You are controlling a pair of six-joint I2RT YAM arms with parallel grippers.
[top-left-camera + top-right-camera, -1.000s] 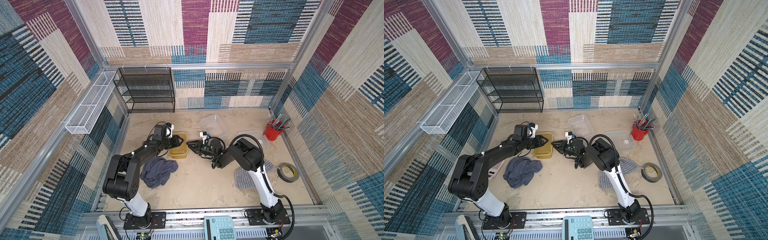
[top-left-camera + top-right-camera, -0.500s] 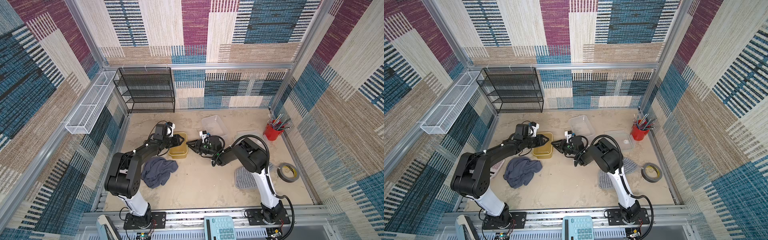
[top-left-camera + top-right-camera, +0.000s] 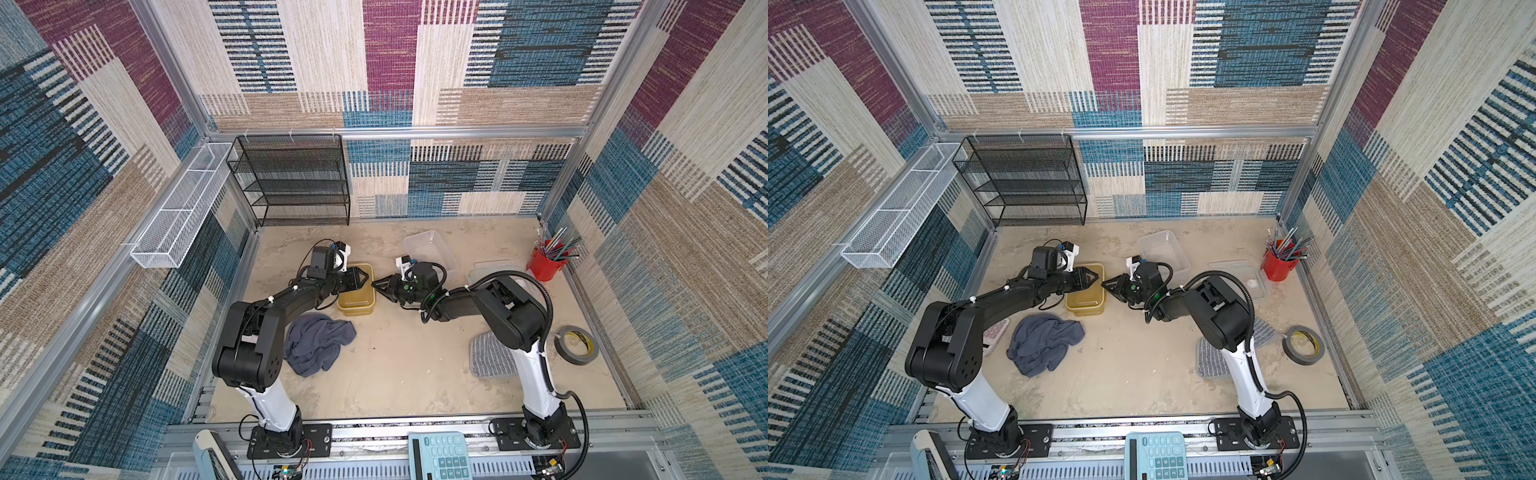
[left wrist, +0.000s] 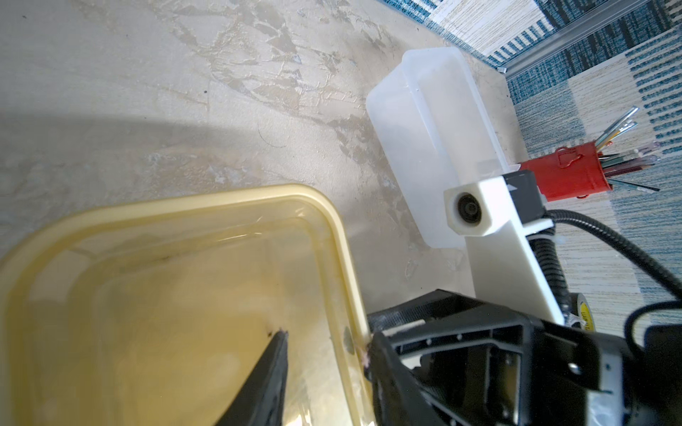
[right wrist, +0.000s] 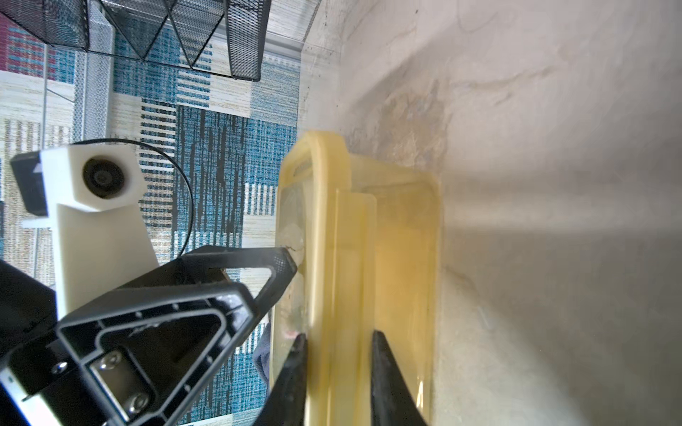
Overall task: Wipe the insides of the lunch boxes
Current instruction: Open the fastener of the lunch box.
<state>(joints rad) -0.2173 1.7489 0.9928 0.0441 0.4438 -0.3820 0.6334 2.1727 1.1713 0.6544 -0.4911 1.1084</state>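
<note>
The amber lunch box (image 3: 355,300) stands mouth-up on the counter (image 3: 395,365), left of centre, with its long axis running 12 to 6 o'clock. The clear lunch box (image 3: 432,249) sits at its 2 o'clock, also mouth-up, with its long axis roughly 11 to 5.

My left arm is folded sharply at the elbow, the forearm low and reaching toward 2 o'clock. My left end effector (image 4: 327,337) stands partly spread astride the amber box's 3 o'clock wall, one finger inside and the outer one against the rim. My right forearm stretches low toward 9 o'clock, and my right end effector (image 5: 339,335) is pinching the rim of that same wall.

The tape roll (image 3: 577,345), near the counter's 4 o'clock edge, carries a yellow label whose print is too small to read.
</note>
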